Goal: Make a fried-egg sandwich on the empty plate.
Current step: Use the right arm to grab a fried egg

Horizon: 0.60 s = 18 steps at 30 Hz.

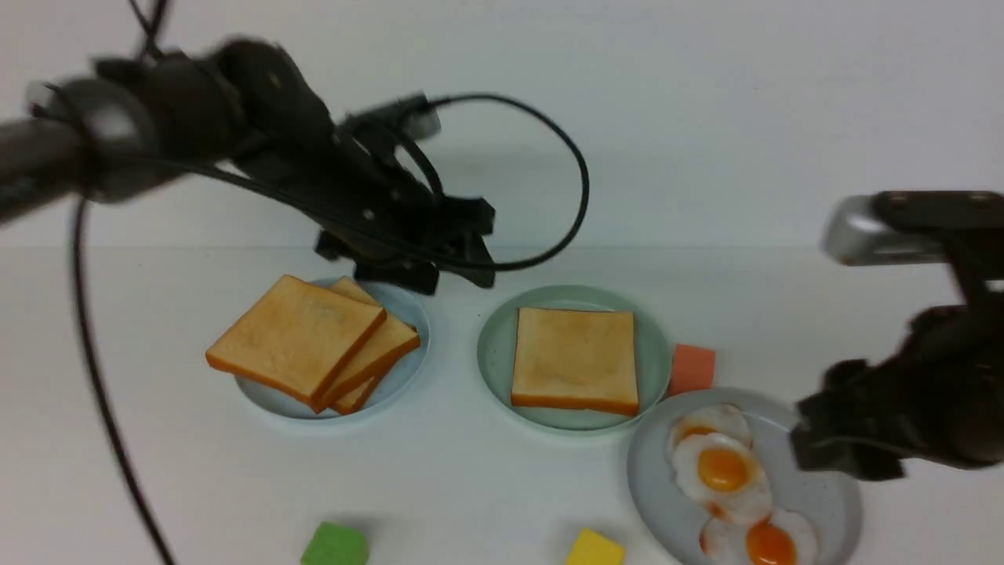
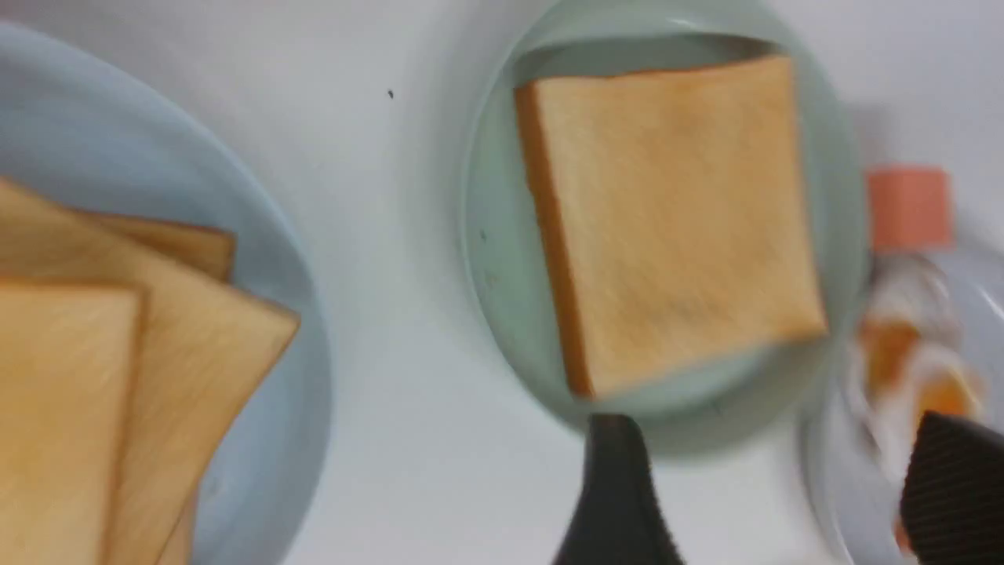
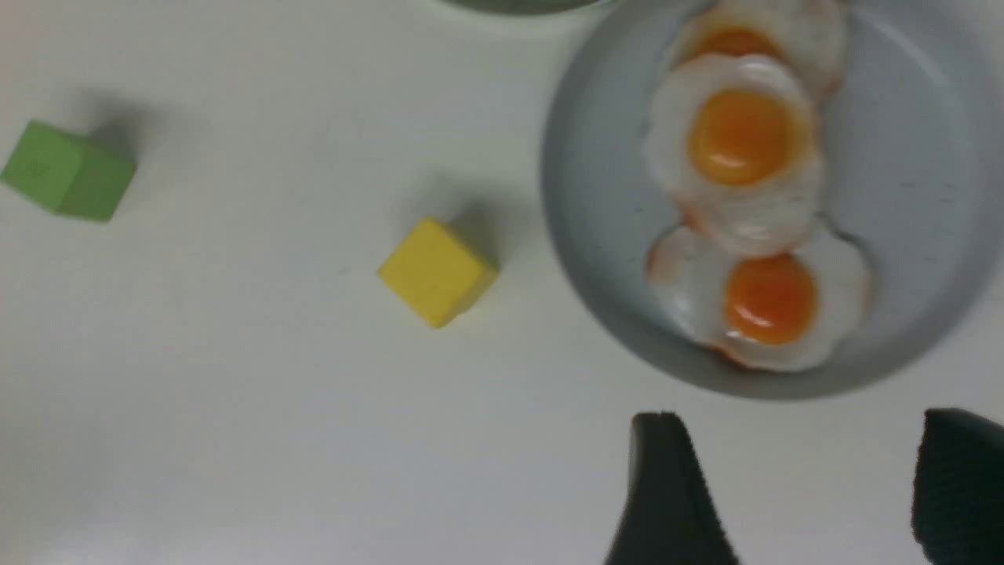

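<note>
1. Mint-green and round, the shallow-rimmed plate [image 1: 494,357] is set on the pale counter [image 1: 439,486], between a pale blue plate [image 1: 274,404] and a larger grey plate [image 1: 823,510].
2. On the mint-green plate, a square golden toast slice with an orange-brown crust [image 1: 575,357] is laid flat. A long axis cannot be made out, as its sides look nearly equal; one crust edge is turned towards the robot's side, and the square is only slightly skewed.
3. By the pale blue plate, a skewed pile of golden toast slices [image 1: 298,337] is held, its top slice angled diagonally and its corner hung over the rim.
4. On the grey plate, three white fried eggs with orange yolks [image 1: 722,471] are gathered, partly overlapped.
5. The fingers of the left gripper [image 2: 773,463] are spread apart, raised near the pale blue and mint-green plates.
6. The fingers of the right gripper [image 3: 792,439] are also spread, above the counter.
7. A coral-red block [image 1: 692,367] is seen beside the mint-green plate; a green block [image 3: 70,171] and a yellow block [image 3: 438,272] are placed nearer the robot.
</note>
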Each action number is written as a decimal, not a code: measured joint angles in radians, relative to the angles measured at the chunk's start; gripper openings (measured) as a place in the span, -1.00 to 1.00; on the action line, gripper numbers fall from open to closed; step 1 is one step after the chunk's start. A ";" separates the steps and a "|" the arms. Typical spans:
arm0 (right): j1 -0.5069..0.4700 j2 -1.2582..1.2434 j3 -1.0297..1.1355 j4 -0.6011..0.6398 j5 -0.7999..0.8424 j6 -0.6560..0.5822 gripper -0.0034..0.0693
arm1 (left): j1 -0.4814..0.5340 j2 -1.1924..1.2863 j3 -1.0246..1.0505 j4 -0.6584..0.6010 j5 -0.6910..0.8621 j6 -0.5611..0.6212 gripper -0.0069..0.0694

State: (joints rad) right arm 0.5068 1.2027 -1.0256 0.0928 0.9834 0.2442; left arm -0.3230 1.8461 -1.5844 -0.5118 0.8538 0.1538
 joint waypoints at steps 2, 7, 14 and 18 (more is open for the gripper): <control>-0.018 0.055 -0.023 0.050 -0.008 -0.050 0.28 | -0.017 -0.065 0.012 0.013 0.034 0.014 0.23; -0.184 0.163 -0.043 0.214 -0.034 -0.244 0.28 | -0.123 -0.236 0.115 0.017 0.062 0.084 -0.34; -0.410 0.248 -0.045 0.511 -0.048 -0.669 0.25 | -0.275 -0.383 0.295 0.017 0.030 0.120 -0.85; -0.506 0.308 -0.046 0.635 -0.041 -0.871 0.23 | -0.327 -0.451 0.372 0.018 0.004 0.120 -0.85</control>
State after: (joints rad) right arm 0.0005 1.5109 -1.0714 0.7277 0.9424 -0.6263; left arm -0.6502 1.3946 -1.2127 -0.4934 0.8576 0.2735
